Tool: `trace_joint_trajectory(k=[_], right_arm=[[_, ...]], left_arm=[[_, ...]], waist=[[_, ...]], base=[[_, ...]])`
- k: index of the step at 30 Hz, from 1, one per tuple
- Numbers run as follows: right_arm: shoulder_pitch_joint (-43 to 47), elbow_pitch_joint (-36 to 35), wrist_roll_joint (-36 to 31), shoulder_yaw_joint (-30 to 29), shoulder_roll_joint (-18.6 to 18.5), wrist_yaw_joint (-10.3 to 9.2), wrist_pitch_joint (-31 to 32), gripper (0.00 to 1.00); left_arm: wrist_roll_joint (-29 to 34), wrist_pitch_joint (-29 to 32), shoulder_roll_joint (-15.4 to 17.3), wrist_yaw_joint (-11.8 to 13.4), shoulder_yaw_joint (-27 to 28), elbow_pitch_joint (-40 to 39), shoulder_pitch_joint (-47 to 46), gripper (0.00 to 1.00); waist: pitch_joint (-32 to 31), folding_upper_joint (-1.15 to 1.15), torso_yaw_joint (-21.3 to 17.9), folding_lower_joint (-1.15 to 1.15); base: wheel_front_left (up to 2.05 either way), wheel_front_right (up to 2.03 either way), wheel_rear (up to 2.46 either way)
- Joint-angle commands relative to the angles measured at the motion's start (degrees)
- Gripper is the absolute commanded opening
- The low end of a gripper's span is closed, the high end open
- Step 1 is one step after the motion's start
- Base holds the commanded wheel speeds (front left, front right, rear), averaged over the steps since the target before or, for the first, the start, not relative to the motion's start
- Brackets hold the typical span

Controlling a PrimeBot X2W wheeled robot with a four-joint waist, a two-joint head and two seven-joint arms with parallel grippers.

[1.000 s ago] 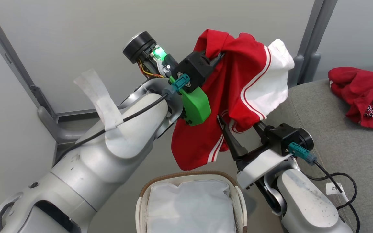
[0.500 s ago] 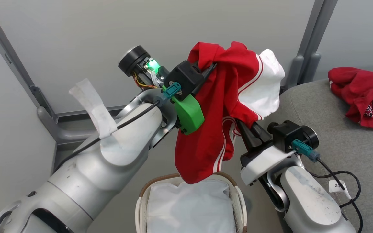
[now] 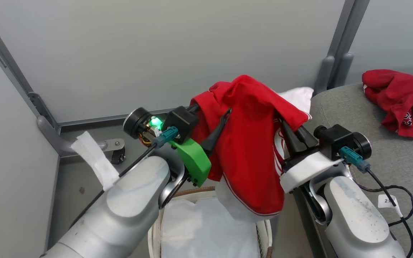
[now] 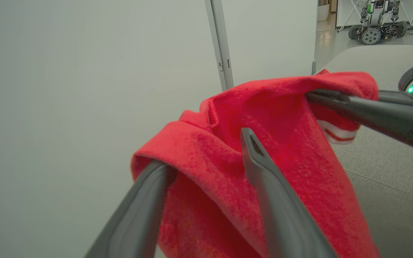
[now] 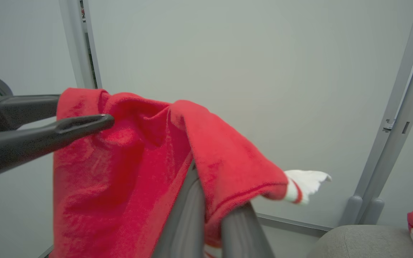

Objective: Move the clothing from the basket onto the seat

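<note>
A red garment with white sleeves and white stripes (image 3: 249, 143) hangs in the air between my two grippers, its lower end over the basket (image 3: 188, 192). My right gripper (image 3: 284, 126) is shut on its right side; the right wrist view shows the fingers (image 5: 192, 211) pressed together with cloth between them. My left gripper (image 4: 203, 148) is open: one finger lies under the draped cloth, the other (image 4: 264, 179) in front of it. A plain red garment with a small logo (image 3: 396, 96) lies crumpled on the grey seat (image 3: 371, 122) at the right.
The basket's white liner (image 3: 199, 233) shows inside it. Grey wall panels with metal posts (image 3: 332, 46) stand close behind. A floor bracket (image 3: 115, 147) sits at the left. A black cable with a tag (image 3: 396, 190) lies on the seat by my right arm.
My right gripper has shut on the striped garment and my left gripper's fingers have parted. The garment sits lower and closer to the basket. The head view has shifted too.
</note>
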Motion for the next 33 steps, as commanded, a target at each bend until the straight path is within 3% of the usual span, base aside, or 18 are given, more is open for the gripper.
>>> trace_joint_trajectory(k=[1,16,24,33], right_arm=[[-0.3,-0.3,-0.8,-0.9,-0.2,-0.06,-0.1,0.0],[0.9,-1.3,-4.8,-8.3,-0.2,-0.06,-0.1,0.0],[0.5,-1.5,-5.4,-10.1,-0.2,-0.06,-0.1,0.0],[-1.8,-2.2,-7.5,-11.7,-0.2,-0.06,-0.1,0.0]], left_arm=[[-0.8,-0.5,-0.1,0.4,0.5,0.5,2.2,1.0],[-2.0,-1.7,-0.2,2.5,8.0,-0.1,15.0,1.0],[0.3,-1.7,-1.1,1.8,12.7,-2.0,19.8,1.0],[3.3,-1.7,-3.1,0.7,16.4,-3.6,21.8,1.0]], waist=[[0.2,0.0,-0.1,0.0],[1.6,0.0,-1.0,0.0],[2.0,0.0,-2.1,0.0],[3.7,0.0,-7.2,0.0]], base=[[0.0,0.0,0.0],[0.0,0.0,0.0],[0.0,0.0,0.0],[0.0,0.0,0.0]])
